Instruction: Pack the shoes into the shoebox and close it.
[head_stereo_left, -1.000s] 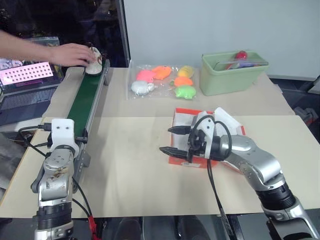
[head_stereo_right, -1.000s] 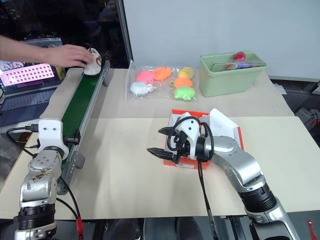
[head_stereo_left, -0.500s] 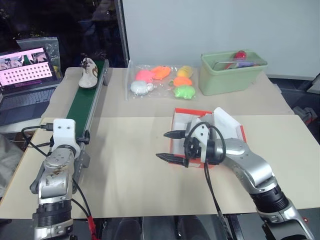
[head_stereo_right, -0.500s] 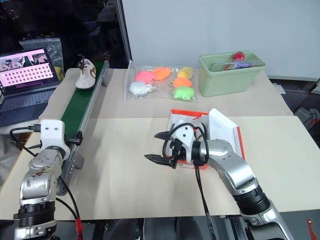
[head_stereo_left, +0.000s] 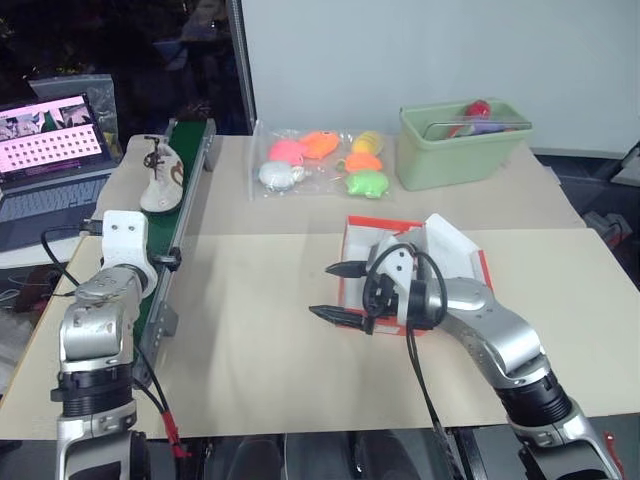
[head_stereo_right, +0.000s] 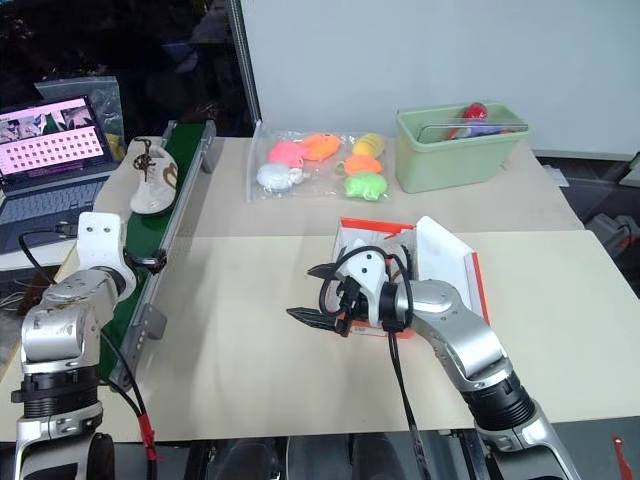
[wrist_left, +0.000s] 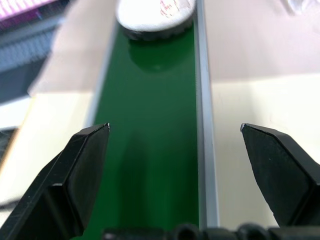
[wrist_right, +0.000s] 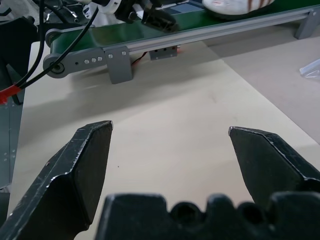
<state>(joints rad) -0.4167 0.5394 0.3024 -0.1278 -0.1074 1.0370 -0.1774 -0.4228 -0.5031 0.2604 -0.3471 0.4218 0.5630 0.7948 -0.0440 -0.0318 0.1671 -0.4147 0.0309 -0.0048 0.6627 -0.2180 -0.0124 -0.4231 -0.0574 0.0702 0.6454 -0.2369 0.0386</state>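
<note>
Shoe (head_stereo_left: 160, 180) rode nearer the left gripper (wrist_left: 175, 135), spread wide.

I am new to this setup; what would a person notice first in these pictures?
First, the red-orange shoebox standing open at the table's middle, with the right gripper open just before it. Next, one white shoe lying on the green conveyor belt at the left, ahead of the open left gripper.

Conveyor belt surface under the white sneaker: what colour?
Dark green conveyor belt surface, clearest in the left wrist view.
</note>
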